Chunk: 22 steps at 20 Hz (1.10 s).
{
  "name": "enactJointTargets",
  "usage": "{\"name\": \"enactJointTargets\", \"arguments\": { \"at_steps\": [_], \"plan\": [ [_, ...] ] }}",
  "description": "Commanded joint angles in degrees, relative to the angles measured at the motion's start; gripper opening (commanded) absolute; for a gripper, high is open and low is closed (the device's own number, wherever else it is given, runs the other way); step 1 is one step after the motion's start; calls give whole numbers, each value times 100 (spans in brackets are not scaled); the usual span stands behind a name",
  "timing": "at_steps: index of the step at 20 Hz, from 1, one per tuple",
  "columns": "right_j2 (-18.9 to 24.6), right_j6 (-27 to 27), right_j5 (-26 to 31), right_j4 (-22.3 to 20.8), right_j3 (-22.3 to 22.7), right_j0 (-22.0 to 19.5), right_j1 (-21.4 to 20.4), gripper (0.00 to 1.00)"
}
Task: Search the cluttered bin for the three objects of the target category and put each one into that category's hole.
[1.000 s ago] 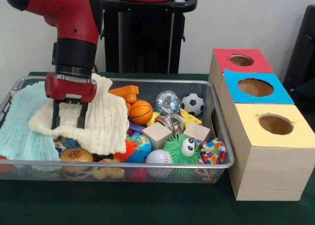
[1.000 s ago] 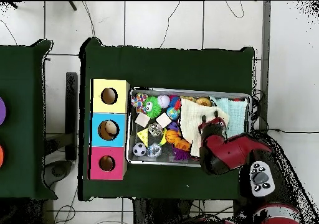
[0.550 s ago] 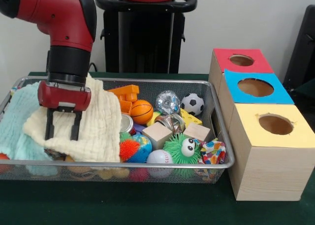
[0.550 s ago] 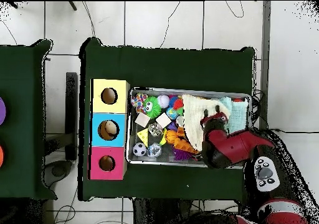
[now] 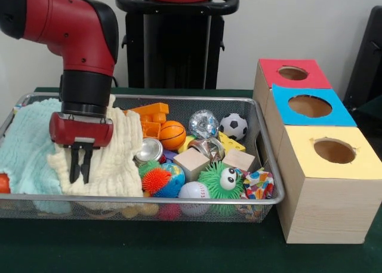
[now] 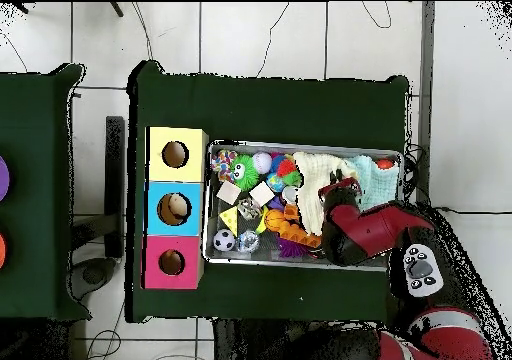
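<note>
A wire basket (image 5: 262,165) sits on the green desk (image 5: 179,249), and everything here is placed against it. The end effector (image 5: 80,165) hangs over the basket's left half with its two black fingers (image 5: 74,165) drawn nearly together, pinching a fold of the cream cloth (image 5: 116,159). The cream cloth lies bunched in the basket's left-centre part, and a pale mint cloth (image 5: 27,144) lies beside it, filling the basket's left end.

The right half of the basket holds the toys. A basketball (image 5: 172,135) rests near the middle towards the back wall, with orange blocks (image 5: 151,114) just behind it. A soccer ball (image 5: 233,126) sits in the back right corner beside a shiny crinkled ball (image 5: 203,123). A silver can (image 5: 148,149) lies just right of the cream cloth. Along the front wall are an orange spiky ball (image 5: 156,180), a globe ball (image 5: 173,176), a baseball (image 5: 192,190) and a green fuzzy toy with big eyes (image 5: 219,180). Two wooden cubes (image 5: 191,162) sit behind the green toy.

Just right of the basket stands a row of three wooden boxes, each with a round hole on top: yellow box (image 5: 334,150) nearest, blue box (image 5: 310,106) in the middle, red box (image 5: 292,73) farthest.
</note>
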Motion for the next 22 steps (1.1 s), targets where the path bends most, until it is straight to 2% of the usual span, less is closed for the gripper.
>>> {"name": "enactJointTargets", "arguments": {
  "at_steps": [1,4,8,11,15,22],
  "plan": [
    [403,-128,1305,7,128,-190,710,0],
    [453,-147,1481,142,220,-230,672,0],
    [646,-134,1856,555,748,-272,349,0],
    [487,345,1787,931,1196,25,105,0],
    [158,893,1722,1438,1527,498,-54,0],
    [-143,1222,1611,2174,1956,936,-266,0]
  ]
}}
